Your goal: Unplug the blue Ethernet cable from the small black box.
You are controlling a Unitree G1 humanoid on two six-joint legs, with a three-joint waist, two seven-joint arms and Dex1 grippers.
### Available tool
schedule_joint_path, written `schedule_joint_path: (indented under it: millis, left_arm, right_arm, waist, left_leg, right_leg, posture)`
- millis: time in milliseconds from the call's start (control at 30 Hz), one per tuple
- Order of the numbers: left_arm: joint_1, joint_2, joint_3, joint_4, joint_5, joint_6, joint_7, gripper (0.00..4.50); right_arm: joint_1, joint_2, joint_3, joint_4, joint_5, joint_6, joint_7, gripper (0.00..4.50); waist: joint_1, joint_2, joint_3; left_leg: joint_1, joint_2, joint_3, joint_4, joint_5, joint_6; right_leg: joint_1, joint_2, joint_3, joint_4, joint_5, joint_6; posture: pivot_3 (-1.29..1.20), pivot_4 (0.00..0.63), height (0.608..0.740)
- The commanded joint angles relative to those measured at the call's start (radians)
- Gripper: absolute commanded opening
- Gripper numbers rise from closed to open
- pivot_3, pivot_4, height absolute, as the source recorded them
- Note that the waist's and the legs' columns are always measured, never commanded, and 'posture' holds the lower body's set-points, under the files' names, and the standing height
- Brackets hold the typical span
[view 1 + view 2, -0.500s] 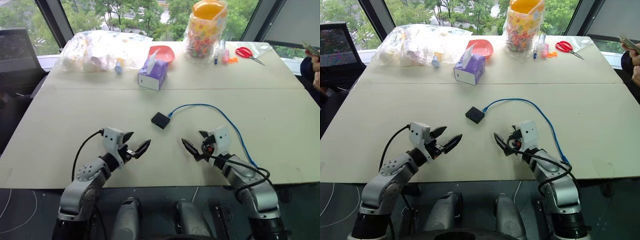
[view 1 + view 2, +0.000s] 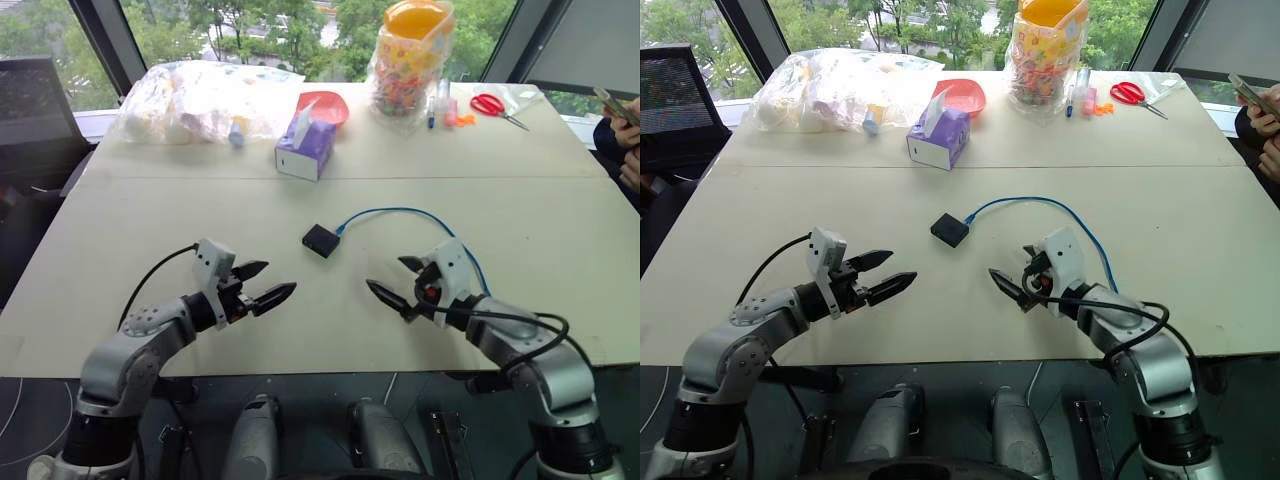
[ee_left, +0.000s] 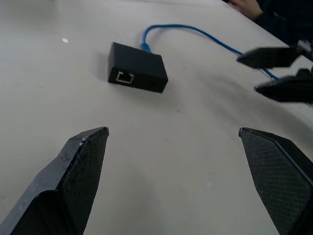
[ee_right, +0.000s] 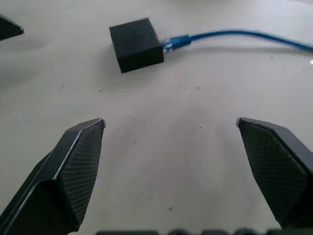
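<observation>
The left gripper [image 2: 262, 285], two black fingers on a grey arm, hovers above the pale table [image 2: 120, 250] with its jaws spread wide and nothing between them. Compared with half a second ago, this arm has swung outward to the robot's left and its fingers now lie flatter, aimed in toward the centre. Ahead of its tips and a little to the right lies the small matte-black flat rectangular box [image 2: 321, 240], well apart from the fingers; in the left wrist view an empty socket shows on the face turned toward this gripper.

The thin bright-blue Ethernet cable [image 2: 400, 212] is plugged into the far side of the box, its clear plug [image 4: 172, 43] seated in the wall. From there the cord arcs away to the right and curves back past the right gripper [image 2: 398, 281], running behind it toward the table's near edge.

That right gripper is likewise wide and empty, hovering with the box ahead and to its left. Its arm has also spread outward, to the right, and the fingers point inward.

Both grippers now flank the box from either side, which looks like setting up a two-handed approach: one to steady the box, one to pull the plug. No contact has been made, so the unplugging is still entirely ahead.
</observation>
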Motion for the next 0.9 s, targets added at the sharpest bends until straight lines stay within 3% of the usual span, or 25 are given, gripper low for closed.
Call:
schedule_joint_path:
  millis: [33,233,300,367,467,667,767,900]
  left_arm:
    - [-0.039,0.02,0.027,0.002,-0.052,0.028,-0.037,4.48]
    - [-0.056,0.061,0.024,0.041,-0.046,0.021,-0.086,4.48]
    - [-0.064,0.076,0.03,0.038,-0.055,0.029,-0.101,4.48]
    - [-0.076,0.079,0.036,0.04,-0.057,0.029,-0.101,4.48]
    - [-0.095,0.074,0.047,0.049,-0.052,0.022,-0.092,4.48]
    - [-0.097,0.066,0.074,0.037,-0.041,0.01,-0.064,4.48]
    - [-0.075,0.068,0.078,0.01,-0.044,0.011,-0.053,4.48]
    - [-0.026,0.069,0.088,-0.045,-0.039,0.009,-0.026,4.48]
  right_arm:
    - [-0.066,-0.055,-0.019,-0.052,0.051,0.028,0.056,4.5]
    - [-0.191,-0.204,0.034,-0.034,0.067,0.027,0.224,4.5]
    - [-0.321,-0.305,0.149,0.02,0.051,0.112,0.338,4.5]
    - [-0.439,-0.369,0.256,0.113,-0.007,0.073,0.459,4.5]
    - [-0.629,-0.378,0.385,0.34,-0.124,-0.114,0.639,4.5]
    - [-1.018,-0.192,0.6,0.962,-0.404,-0.509,0.84,4.5]
    - [-1.173,-0.05,0.667,1.302,-0.53,-0.71,0.862,4.5]
    - [-1.303,0.134,0.692,1.63,-0.644,-0.831,0.812,4.5]
  waist:
    - [0.001,0.0,0.0]
    - [0.001,0.0,0.001]
    - [-0.003,0.001,0.001]
    - [-0.004,0.001,0.001]
    - [-0.003,0.001,0.002]
    - [-0.006,0.002,0.002]
    - [-0.007,0.002,0.003]
    - [-0.005,0.002,0.003]
  left_leg:
    - [0.0,0.0,0.0,0.0,0.0,0.0]
    - [0.0,0.0,0.0,0.0,0.0,0.0]
    - [0.0,0.0,0.0,0.0,0.0,0.0]
    - [0.0,0.0,0.001,0.0,0.0,0.0]
    - [0.0,0.0,0.0,0.001,0.0,0.0]
    - [-0.001,0.0,0.002,0.0,0.0,0.0]
    - [-0.001,0.0,0.002,-0.001,0.0,0.0]
    - [-0.002,0.0,0.002,0.0,0.0,0.0]
  right_leg:
    - [0.0,0.0,0.0,0.0,0.0,0.0]
    - [0.0,0.0,0.0,0.0,0.0,0.0]
    - [0.0,0.0,0.0,0.0,0.0,0.0]
    - [-0.001,0.0,0.0,0.001,0.0,0.0]
    - [-0.001,0.0,0.0,0.0,0.0,0.0]
    - [-0.003,0.001,0.0,0.0,0.0,0.0]
    - [-0.004,0.002,0.0,0.004,0.001,0.001]
    - [-0.008,0.001,0.0,0.014,0.001,0.005]
  posture:
    - [0.0,0.15,0.735]
    - [0.0,0.15,0.735]
    - [0.0,0.15,0.735]
    - [0.0,0.15,0.735]
    - [0.0,0.15,0.735]
    - [0.0,0.15,0.735]
    - [0.0,0.15,0.735]
    - [0.0,0.15,0.735]
